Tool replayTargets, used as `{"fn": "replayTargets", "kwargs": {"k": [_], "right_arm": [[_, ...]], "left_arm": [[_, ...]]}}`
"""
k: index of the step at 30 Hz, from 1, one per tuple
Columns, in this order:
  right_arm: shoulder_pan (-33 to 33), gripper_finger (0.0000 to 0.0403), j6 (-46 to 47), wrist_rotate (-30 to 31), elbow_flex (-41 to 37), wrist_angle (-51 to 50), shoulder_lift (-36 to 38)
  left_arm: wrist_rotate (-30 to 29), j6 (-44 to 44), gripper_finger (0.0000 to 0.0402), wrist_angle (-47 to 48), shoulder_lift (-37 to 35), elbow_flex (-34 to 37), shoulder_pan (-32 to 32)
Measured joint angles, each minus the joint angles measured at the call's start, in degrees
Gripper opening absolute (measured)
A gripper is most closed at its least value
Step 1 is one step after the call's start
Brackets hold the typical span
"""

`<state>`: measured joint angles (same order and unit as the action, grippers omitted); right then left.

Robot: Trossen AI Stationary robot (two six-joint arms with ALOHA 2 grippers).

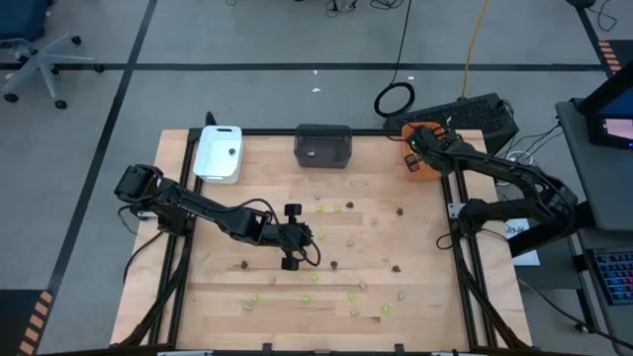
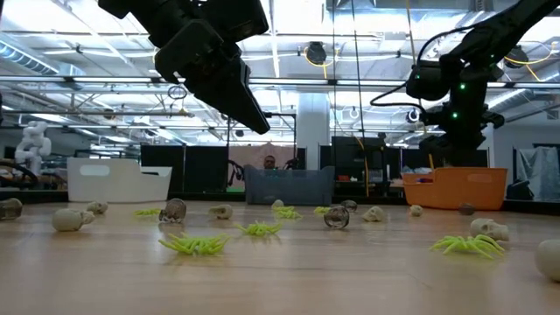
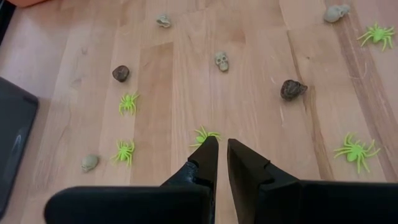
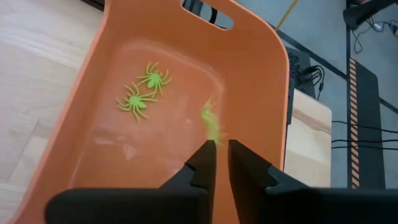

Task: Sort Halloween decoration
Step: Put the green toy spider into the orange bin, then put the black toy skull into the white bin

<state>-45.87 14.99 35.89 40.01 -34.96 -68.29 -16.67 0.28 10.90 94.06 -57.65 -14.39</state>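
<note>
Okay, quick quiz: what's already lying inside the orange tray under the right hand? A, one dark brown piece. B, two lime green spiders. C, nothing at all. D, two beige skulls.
B: the right wrist view looks down into the orange tray and shows two lime green spiders lying side by side on its floor, with a blurred green piece just ahead of the right hand.

Green blur in orange tray (image 4: pixel 261 81): a smeared lime streak (image 4: pixel 211 124) is seen just past the right gripper (image 4: pixel 222 148); its shape cannot be made out.
Right gripper opening: a narrow gap.
Dark grey tray (image 3: pixel 12 137): cut off by the left wrist picture's edge.
Pieces (image 1: pixel 318 233) from above: too small to be told as spiders or skulls.
Person (image 2: pixel 269 162): mostly hidden behind the tray.
</note>
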Motion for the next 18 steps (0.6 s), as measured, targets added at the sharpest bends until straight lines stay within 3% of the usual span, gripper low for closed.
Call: {"fn": "replayTargets", "kwargs": {"k": [11, 18], "right_arm": [[1.24, 0.0105, -2.2, -0.45, -0.07, 0.27, 1.15], [10.65, 0.012, -2.47, -12.12, -0.11, 3.98, 12.17]], "left_arm": [[0.02, -2.5, 0.0033, 0.06, -0.02, 0.0, -0.02], [0.02, -3.0, 0.0033, 0.37, 0.0, 0.0, -0.5]]}}
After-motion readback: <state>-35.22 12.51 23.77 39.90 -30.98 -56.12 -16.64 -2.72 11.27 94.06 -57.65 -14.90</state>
